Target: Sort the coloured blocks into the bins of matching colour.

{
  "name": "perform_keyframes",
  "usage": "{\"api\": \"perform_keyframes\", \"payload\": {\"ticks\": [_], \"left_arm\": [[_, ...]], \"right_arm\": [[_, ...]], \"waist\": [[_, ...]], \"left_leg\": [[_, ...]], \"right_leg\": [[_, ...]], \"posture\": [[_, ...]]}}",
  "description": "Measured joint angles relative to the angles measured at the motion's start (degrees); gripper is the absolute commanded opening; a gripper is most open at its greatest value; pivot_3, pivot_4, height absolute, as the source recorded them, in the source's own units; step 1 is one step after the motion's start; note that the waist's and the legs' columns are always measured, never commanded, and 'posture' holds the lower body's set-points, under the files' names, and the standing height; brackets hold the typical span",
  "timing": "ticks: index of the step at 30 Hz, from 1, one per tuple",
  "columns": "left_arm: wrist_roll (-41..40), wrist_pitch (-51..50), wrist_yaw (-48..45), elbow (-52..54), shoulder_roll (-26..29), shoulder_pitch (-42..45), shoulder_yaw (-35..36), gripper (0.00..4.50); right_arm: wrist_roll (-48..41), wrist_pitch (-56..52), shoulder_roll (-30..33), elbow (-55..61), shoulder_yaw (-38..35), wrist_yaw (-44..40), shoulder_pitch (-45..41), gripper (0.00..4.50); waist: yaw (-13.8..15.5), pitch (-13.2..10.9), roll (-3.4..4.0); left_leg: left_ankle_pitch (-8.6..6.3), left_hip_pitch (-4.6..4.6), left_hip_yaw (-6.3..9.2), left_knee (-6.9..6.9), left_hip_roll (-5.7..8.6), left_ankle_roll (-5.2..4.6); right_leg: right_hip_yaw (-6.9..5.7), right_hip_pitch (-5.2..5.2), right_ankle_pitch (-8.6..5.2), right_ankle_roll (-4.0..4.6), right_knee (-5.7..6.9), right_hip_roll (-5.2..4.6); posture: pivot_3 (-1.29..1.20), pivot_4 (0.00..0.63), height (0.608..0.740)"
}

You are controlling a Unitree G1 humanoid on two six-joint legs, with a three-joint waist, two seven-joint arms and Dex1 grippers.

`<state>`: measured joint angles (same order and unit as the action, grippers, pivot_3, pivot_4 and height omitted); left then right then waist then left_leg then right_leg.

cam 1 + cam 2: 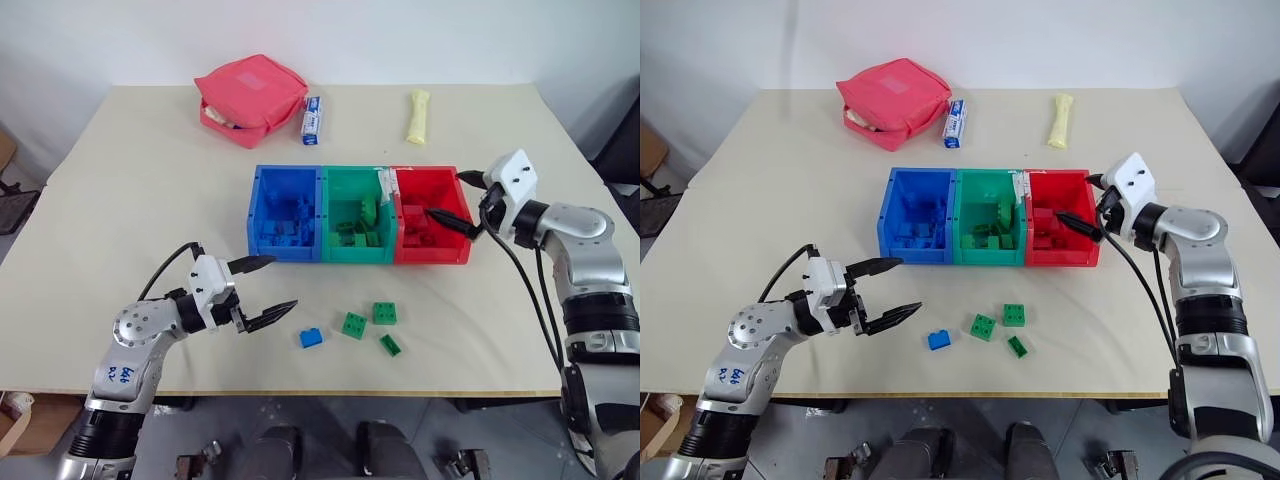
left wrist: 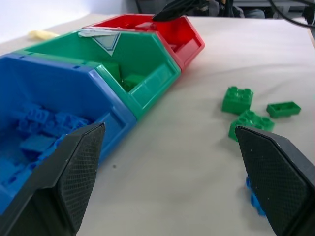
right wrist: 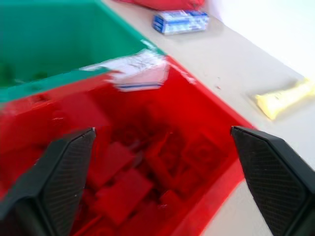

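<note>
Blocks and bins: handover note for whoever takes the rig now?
Left gripper: open, holding nothing, above the table near the loose blocks.
Right gripper: open, holding nothing, over the red bin.
Done: blue bin, green bin and red bin each hold matching blocks.
Left: on the table in front of the bins, one blue block and three green blocks. No loose red blocks visible.
</note>
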<state>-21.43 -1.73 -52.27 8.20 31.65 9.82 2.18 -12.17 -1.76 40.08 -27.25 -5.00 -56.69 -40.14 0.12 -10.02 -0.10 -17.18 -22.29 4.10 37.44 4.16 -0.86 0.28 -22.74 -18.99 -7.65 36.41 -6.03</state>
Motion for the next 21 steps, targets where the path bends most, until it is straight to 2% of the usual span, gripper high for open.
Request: {"api": "perform_keyframes", "payload": {"ticks": [5, 11, 15, 21], "left_arm": [[2.43, 3.50, -3.86, -2.97, 2.63, 0.80, -1.13, 4.50], [2.35, 6.48, -10.76, -5.93, 3.69, 0.82, -2.57, 4.50], [0.64, 4.92, -13.58, -7.65, 3.60, 2.47, -2.95, 4.50], [0.13, 3.60, -14.83, -6.97, 4.34, 2.40, -2.91, 4.50]], "right_arm": [[-5.63, -4.48, 8.75, 13.25, -2.70, -9.84, 13.96, 4.47], [-5.03, -5.00, 15.59, 20.18, -4.32, -14.12, 30.61, 4.47], [-4.73, -2.46, 13.03, 21.16, -3.89, -13.13, 31.97, 4.47], [-4.87, -3.75, 7.13, 27.43, 2.99, -12.71, 29.15, 4.47]], "waist": [[0.41, 0.00, 0.01], [0.01, 0.00, 0.02], [-0.52, 0.00, 0.02], [-0.20, 0.00, 0.02]], "left_leg": [[-0.01, 0.01, 0.02, -0.02, 0.04, -0.05], [0.00, 0.09, -0.01, -0.07, 0.02, -0.05], [0.01, 0.18, -0.12, -0.02, -0.04, -0.03], [0.00, 0.17, -0.04, -0.04, -0.04, -0.02]], "right_leg": [[0.02, 0.07, 0.00, 0.00, -0.06, -0.09], [0.04, 0.12, 0.00, 0.00, -0.30, -0.08], [0.04, 0.15, 0.00, 0.00, -0.25, 0.00], [0.07, 0.14, 0.00, 0.00, -0.24, -0.02]], "posture": [[0.00, 0.150, 0.740], [0.00, 0.150, 0.740], [0.00, 0.150, 0.740], [0.00, 0.150, 0.740]]}}
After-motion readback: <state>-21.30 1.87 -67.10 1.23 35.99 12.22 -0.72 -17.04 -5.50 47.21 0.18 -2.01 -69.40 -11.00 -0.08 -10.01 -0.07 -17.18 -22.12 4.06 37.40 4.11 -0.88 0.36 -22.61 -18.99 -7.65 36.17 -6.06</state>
